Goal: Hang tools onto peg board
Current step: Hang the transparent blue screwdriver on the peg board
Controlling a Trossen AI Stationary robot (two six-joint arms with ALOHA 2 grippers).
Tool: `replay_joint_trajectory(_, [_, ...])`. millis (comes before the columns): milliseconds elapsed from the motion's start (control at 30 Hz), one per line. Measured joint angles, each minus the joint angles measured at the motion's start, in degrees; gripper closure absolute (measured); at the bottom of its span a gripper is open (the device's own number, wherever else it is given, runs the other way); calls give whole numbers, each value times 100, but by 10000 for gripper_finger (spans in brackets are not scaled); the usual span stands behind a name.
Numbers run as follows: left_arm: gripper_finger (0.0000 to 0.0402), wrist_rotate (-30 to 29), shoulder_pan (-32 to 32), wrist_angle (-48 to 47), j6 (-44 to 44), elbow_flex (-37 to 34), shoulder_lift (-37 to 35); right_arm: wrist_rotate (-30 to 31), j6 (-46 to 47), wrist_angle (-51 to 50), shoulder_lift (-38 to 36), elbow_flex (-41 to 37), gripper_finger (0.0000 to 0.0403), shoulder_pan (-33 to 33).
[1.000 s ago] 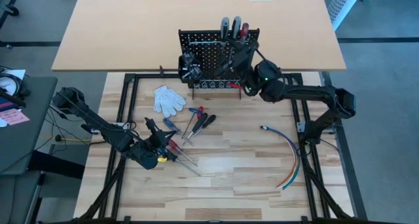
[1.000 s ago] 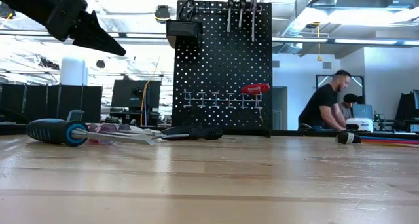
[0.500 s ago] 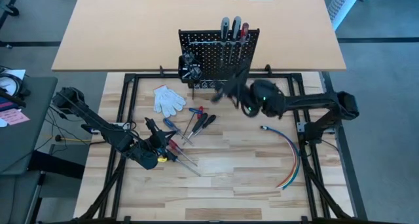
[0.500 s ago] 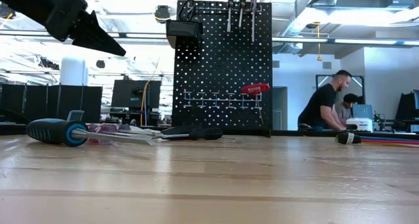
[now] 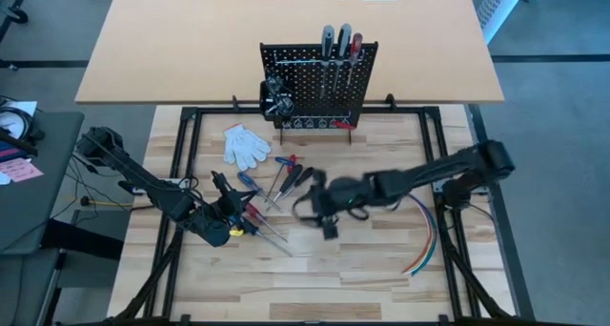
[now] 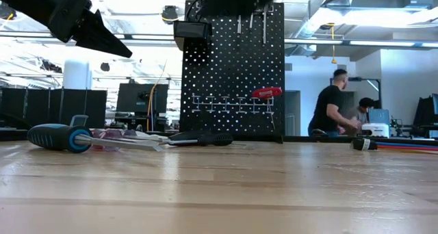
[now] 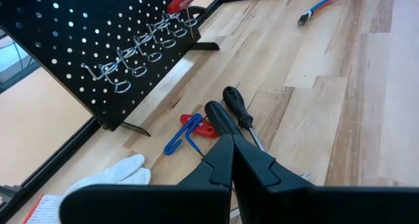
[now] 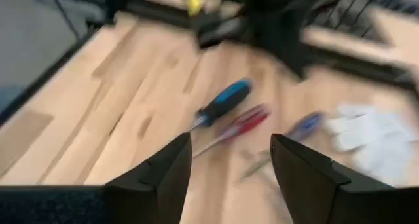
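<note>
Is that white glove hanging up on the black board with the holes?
No, the white glove lies flat on the wooden table, in front of the peg board and apart from it.

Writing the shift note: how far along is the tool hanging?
Done: three screwdrivers hang along the peg board's top edge, and a red-handled tool sits on its lower hooks. In hand: nothing; the right gripper is open and empty over the table beside the loose tools. The left gripper hovers shut above that pile. Left: those screwdrivers on the table.
</note>
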Motion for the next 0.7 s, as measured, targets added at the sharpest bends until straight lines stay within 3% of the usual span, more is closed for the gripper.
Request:
replay_joint_trajectory(267, [402,-28,0,-77,4,0,0,49,738,1535,1749,138,188,-115])
replay_joint_trajectory(500, [402,-35,0,-277,-72,-2,-1,348,2144,980,2614,1101,192,-502])
replay_joint_trajectory(700, [401,-33,0,-285,-98,-2,0,595,2120,657,3293,2045,209,-697])
